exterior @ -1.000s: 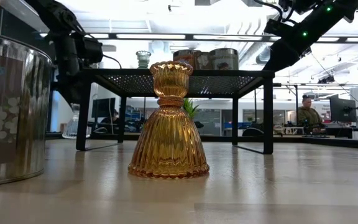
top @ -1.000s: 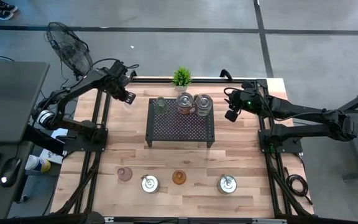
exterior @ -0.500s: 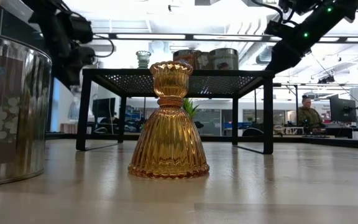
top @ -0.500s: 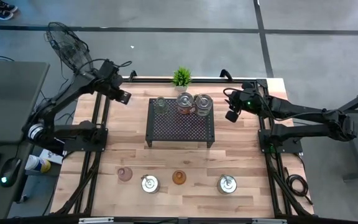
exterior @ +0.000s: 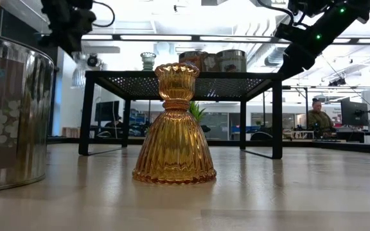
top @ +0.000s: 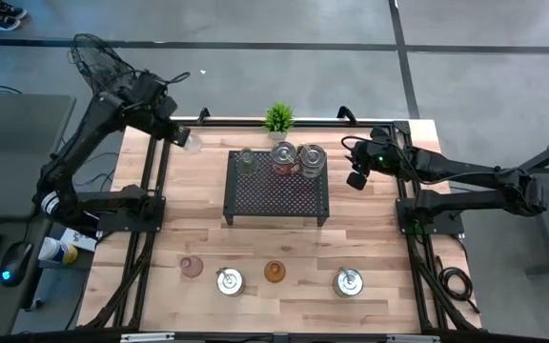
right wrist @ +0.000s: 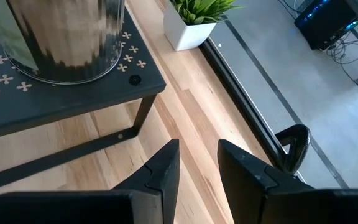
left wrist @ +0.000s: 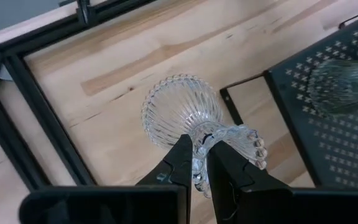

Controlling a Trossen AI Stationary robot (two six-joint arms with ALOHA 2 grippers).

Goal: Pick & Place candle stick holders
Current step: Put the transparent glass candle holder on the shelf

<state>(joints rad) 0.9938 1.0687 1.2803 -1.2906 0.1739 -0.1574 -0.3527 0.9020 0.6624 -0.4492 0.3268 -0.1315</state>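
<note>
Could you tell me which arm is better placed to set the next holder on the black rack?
The left. Its gripper is shut on the clear glass holder, held in the air off the black rack's far left corner. The right gripper hangs open and empty beside the rack's right end.

The left arm is reaching up and over the table's far left corner, its elbow bent high. The left gripper is hanging in the air with its 2 fingers pinching a clear glass holder at the neck. The right arm is stretching in from the right edge, its gripper hovering with fingers parted and gripping nothing.
</note>
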